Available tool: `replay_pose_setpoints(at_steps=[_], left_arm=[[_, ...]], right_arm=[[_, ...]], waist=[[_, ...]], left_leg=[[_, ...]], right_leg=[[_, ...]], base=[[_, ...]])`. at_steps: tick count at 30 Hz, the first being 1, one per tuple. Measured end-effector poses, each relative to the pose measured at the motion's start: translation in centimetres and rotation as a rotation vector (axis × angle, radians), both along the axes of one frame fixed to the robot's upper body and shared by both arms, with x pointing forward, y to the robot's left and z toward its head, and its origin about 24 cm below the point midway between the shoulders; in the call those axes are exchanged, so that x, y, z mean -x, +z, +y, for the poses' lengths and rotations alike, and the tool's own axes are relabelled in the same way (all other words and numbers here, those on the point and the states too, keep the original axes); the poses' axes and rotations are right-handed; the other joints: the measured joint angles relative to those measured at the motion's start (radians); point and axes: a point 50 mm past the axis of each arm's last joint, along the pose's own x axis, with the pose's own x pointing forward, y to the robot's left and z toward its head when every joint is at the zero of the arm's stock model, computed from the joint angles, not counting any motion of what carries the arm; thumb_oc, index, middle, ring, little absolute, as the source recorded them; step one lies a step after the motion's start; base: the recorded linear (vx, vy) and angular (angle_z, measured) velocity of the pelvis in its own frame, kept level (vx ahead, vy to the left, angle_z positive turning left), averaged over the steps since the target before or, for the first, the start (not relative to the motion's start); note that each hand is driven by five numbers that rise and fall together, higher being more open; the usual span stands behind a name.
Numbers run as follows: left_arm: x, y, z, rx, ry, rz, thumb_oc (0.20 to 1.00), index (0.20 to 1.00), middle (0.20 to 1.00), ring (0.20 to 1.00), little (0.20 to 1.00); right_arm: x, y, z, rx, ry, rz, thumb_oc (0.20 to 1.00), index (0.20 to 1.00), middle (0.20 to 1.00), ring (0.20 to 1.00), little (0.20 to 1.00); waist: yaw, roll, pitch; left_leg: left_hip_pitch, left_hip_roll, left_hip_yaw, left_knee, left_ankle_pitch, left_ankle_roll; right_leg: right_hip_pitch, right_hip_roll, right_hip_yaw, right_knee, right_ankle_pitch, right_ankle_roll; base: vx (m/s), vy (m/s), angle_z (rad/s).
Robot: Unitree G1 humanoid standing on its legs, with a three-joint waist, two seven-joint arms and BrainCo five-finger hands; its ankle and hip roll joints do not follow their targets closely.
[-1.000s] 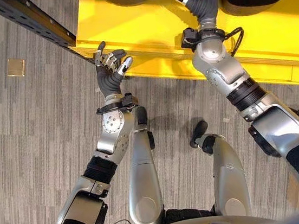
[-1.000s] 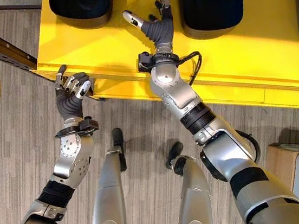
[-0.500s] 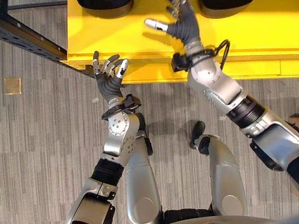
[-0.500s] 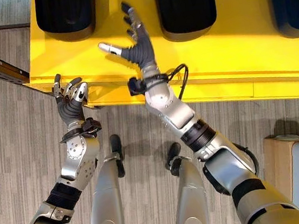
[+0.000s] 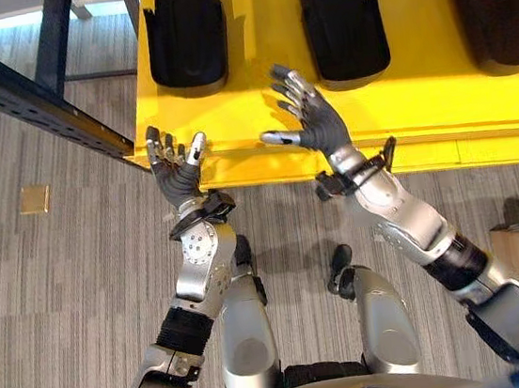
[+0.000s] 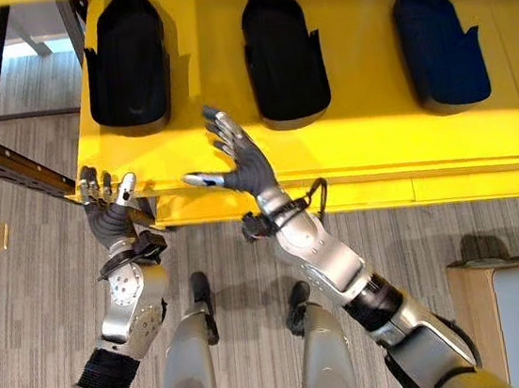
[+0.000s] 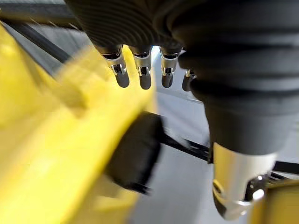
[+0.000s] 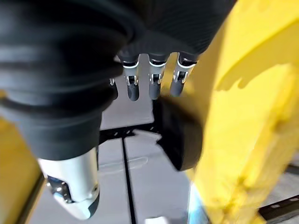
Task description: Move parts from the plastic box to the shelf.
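Left eye view: three dark molded parts [image 5: 185, 33] rest on yellow shelf [image 5: 418, 99] at 12 o'clock — both hands empty, right hand [image 5: 312, 123] splayed, left hand [image 5: 175, 166] relaxed. Parts likely rigid, light — grip sidewalls.

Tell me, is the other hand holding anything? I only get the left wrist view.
Observer: No. The right hand is open, fingers spread, over the yellow surface, and holds nothing.
Operator: How many dark things sit on that yellow?
Observer: Three, in a row: the left part, the middle part and the right part.
Operator: And where is my hand?
Observer: The left hand is open at the yellow surface's near left corner, short of every part.
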Motion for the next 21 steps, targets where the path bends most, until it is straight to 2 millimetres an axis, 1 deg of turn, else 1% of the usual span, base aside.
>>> replay_pose_setpoints(at_steps=[2,3,4,7,9,10,11,12,13,15,16,17,18,20,21], left_arm=[[0.5,0.2,-0.1,0.011,-0.003,-0.022,1.0,1.0,1.0,1.0,1.0],[1.1,-0.2,0.0,0.025,0.002,-0.016,1.0,1.0,1.0,1.0,1.0],[1.4,-0.5,0.3,0.028,0.012,-0.008,1.0,1.0,1.0,1.0,1.0],[2.0,-1.6,0.9,0.024,0.022,0.024,1.0,1.0,1.0,1.0,1.0],[2.3,-2.1,1.1,0.011,0.011,0.037,1.0,1.0,1.0,1.0,1.0],[2.5,-2.4,1.2,0.006,0.007,0.042,1.0,1.0,1.0,1.0,1.0],[2.9,-2.9,1.2,-0.011,-0.023,0.045,1.0,1.0,1.0,1.0,1.0],[3.6,-3.3,1.2,-0.03,-0.058,0.042,1.0,1.0,1.0,1.0,1.0],[5.2,-4.0,1.3,-0.044,-0.092,0.046,1.0,1.0,1.0,1.0,1.0],[8.2,-5.4,1.8,-0.052,-0.12,0.077,1.0,1.0,1.0,1.0,1.0],[8.9,-6.0,2.1,-0.053,-0.119,0.101,1.0,1.0,1.0,1.0,1.0],[10.0,-6.9,2.4,-0.048,-0.134,0.141,1.0,1.0,1.0,1.0,1.0],[10.4,-7.2,2.5,-0.048,-0.155,0.152,1.0,1.0,1.0,1.0,1.0],[10.2,-7.0,2.4,-0.072,-0.198,0.127,1.0,1.0,1.0,1.0,1.0],[10.0,-6.8,2.3,-0.091,-0.223,0.115,1.0,1.0,1.0,1.0,1.0]], right_arm=[[0.8,-0.9,-1.4,0.006,-0.007,0.018,1.0,1.0,1.0,1.0,1.0],[1.4,-1.6,-2.4,0.007,-0.025,0.039,1.0,1.0,1.0,1.0,1.0],[1.5,-1.8,-2.8,0.015,-0.026,0.046,1.0,1.0,1.0,1.0,1.0],[1.9,-2.7,-3.9,-0.023,-0.037,0.081,1.0,1.0,1.0,1.0,1.0],[2.2,-3.4,-4.6,-0.049,-0.058,0.117,1.0,1.0,1.0,1.0,1.0],[2.3,-3.9,-5.1,-0.058,-0.076,0.136,1.0,1.0,1.0,1.0,1.0],[2.6,-4.9,-6.0,-0.098,-0.111,0.18,1.0,1.0,1.0,1.0,1.0],[3.1,-5.9,-7.0,-0.138,-0.15,0.217,1.0,1.0,1.0,1.0,1.0],[4.1,-7.0,-8.3,-0.182,-0.209,0.255,1.0,1.0,1.0,1.0,1.0],[5.8,-8.9,-11.0,-0.208,-0.322,0.327,1.0,1.0,1.0,1.0,1.0],[6.3,-9.5,-11.7,-0.217,-0.356,0.35,1.0,1.0,1.0,1.0,1.0],[7.1,-10.4,-12.9,-0.224,-0.411,0.381,1.0,1.0,1.0,1.0,1.0],[7.5,-11.0,-13.5,-0.234,-0.438,0.407,1.0,1.0,1.0,1.0,1.0],[7.5,-11.0,-13.5,-0.252,-0.433,0.402,1.0,1.0,1.0,1.0,1.0],[7.5,-10.9,-13.5,-0.255,-0.431,0.391,1.0,1.0,1.0,1.0,1.0]], waist=[[-0.014,0.013,-0.01],[-0.023,0.027,-0.021],[-0.036,0.033,-0.029],[-0.05,0.053,-0.108],[-0.055,0.057,-0.151],[-0.059,0.056,-0.174],[-0.064,0.056,-0.211],[-0.061,0.056,-0.221],[-0.06,0.058,-0.232],[-0.061,0.058,-0.237],[-0.062,0.058,-0.239],[-0.06,0.059,-0.248],[-0.058,0.06,-0.253],[-0.06,0.062,-0.262],[-0.062,0.064,-0.28]], left_leg=[[0.024,-0.004,0.006,-0.024,0.005,0.002],[0.047,-0.004,0.009,-0.04,0.006,0.002],[0.062,-0.004,0.01,-0.049,0.005,0.001],[0.075,-0.001,0.018,-0.079,0.01,-0.002],[0.112,0.0,0.031,-0.102,0.014,-0.006],[0.127,0.0,0.032,-0.108,0.013,-0.004],[0.138,0.002,0.034,-0.123,0.012,-0.004],[0.145,0.002,0.034,-0.125,0.012,-0.004],[0.158,0.004,0.034,-0.14,0.012,-0.004],[0.175,0.007,0.034,-0.155,0.013,-0.004],[0.175,0.008,0.033,-0.157,0.013,-0.004],[0.176,0.009,0.033,-0.165,0.013,-0.004],[0.181,0.009,0.032,-0.181,0.016,0.001],[0.191,0.007,0.035,-0.196,0.017,0.003],[0.192,0.004,0.038,-0.209,0.021,0.008]], right_leg=[[0.017,0.0,0.001,-0.017,0.004,0.004],[0.043,0.004,0.0,-0.042,0.008,0.008],[0.059,0.008,0.0,-0.054,0.01,0.01],[0.067,0.018,0.0,-0.086,0.018,0.013],[0.101,0.024,0.001,-0.108,0.019,0.016],[0.12,0.028,0.0,-0.122,0.02,0.017],[0.131,0.031,0.0,-0.141,0.022,0.021],[0.142,0.035,-0.002,-0.154,0.023,0.023],[0.159,0.042,-0.006,-0.175,0.028,0.024],[0.197,0.05,-0.021,-0.223,0.042,0.028],[0.205,0.051,-0.024,-0.235,0.047,0.028],[0.208,0.054,-0.027,-0.249,0.047,0.028],[0.214,0.057,-0.03,-0.26,0.052,0.03],[0.224,0.059,-0.03,-0.277,0.058,0.039],[0.223,0.059,-0.03,-0.287,0.065,0.041]], base=[[0.08,-0.039,-0.05],[0.08,-0.038,-0.03],[0.09,-0.034,-0.04],[0.08,-0.015,-0.08],[0.07,0.01,-0.09],[0.06,-0.033,-0.05],[0.03,-0.069,-0.01],[0.01,-0.071,-0.02],[0.0,-0.041,0.04],[0.02,-0.013,0.09],[0.05,0.005,0.1],[0.05,0.015,0.11],[0.06,0.022,0.07],[0.05,0.024,0.01],[0.0,0.0,0.0]])
